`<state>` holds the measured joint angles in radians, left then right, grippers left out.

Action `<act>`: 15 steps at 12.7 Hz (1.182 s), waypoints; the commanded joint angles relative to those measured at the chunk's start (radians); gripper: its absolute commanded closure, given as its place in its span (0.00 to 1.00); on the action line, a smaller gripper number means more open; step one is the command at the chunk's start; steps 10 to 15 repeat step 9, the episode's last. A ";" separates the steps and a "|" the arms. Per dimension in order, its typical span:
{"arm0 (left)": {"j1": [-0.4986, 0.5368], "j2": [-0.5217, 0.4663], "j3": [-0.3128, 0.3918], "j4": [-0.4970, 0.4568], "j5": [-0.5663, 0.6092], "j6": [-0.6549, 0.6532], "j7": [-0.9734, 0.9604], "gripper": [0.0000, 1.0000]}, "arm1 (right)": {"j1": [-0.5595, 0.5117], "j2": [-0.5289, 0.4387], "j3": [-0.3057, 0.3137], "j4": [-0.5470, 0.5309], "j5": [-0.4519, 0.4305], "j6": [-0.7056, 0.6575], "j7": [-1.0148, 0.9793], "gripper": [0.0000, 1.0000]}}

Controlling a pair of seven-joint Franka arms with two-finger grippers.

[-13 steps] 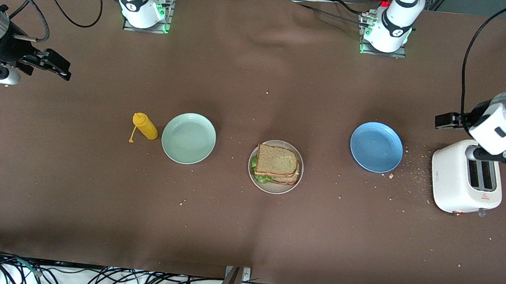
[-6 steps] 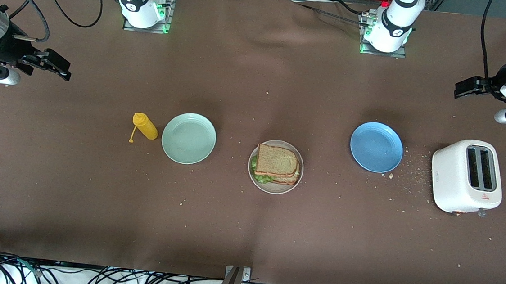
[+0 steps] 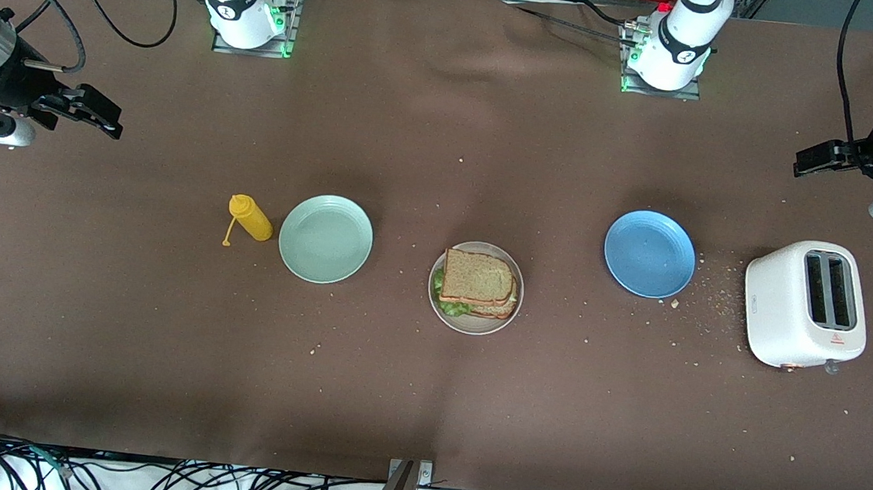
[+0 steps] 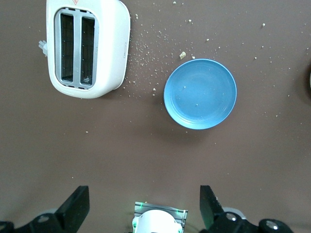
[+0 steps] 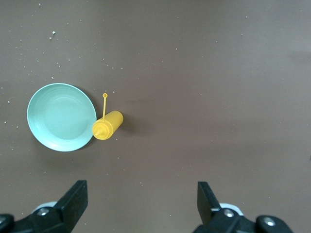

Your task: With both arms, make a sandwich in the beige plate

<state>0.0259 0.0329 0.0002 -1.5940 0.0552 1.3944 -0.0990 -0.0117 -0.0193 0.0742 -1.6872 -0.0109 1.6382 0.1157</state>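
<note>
The sandwich (image 3: 478,284) sits stacked on the beige plate (image 3: 510,313), center frame. My left gripper (image 3: 821,160), upper right edge, and right gripper (image 3: 88,115), upper left edge, hang with fingers apart, holding nothing. I judge the job finished: best kept wide, clear of the plate.

Left arm: a second ago it hangs over the toaster (image 3: 806,305) and hides part of it; now it is pulled up and out toward the table's end.
Left gripper (image 3: 809,160): now over bare tabletop past the toaster, fingers wide apart.
Toaster: now fully uncovered, both slots showing.
</note>
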 commanded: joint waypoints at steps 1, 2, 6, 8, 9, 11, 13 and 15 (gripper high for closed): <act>-0.014 -0.016 0.009 -0.003 -0.046 0.049 -0.002 0.00 | -0.007 0.002 0.006 0.014 0.011 -0.005 -0.010 0.00; -0.012 -0.015 0.009 0.003 -0.072 0.057 -0.002 0.00 | -0.007 0.004 0.006 0.014 0.011 -0.005 -0.010 0.00; 0.022 -0.004 0.004 0.031 -0.138 0.054 0.005 0.00 | -0.007 0.004 0.006 0.014 0.011 -0.005 -0.010 0.00; 0.023 0.007 0.004 0.037 -0.138 0.054 0.008 0.00 | -0.007 0.004 0.006 0.014 0.012 -0.005 -0.010 0.00; 0.020 0.009 0.004 0.037 -0.138 0.054 0.007 0.00 | -0.007 0.004 0.006 0.014 0.012 -0.005 -0.010 0.00; 0.020 0.009 0.004 0.037 -0.138 0.054 0.007 0.00 | -0.007 0.004 0.006 0.014 0.012 -0.005 -0.010 0.00; 0.020 0.009 0.004 0.037 -0.138 0.054 0.007 0.00 | -0.007 0.004 0.006 0.014 0.012 -0.005 -0.010 0.00; 0.020 0.009 0.004 0.037 -0.138 0.054 0.007 0.00 | -0.007 0.004 0.006 0.014 0.012 -0.005 -0.010 0.00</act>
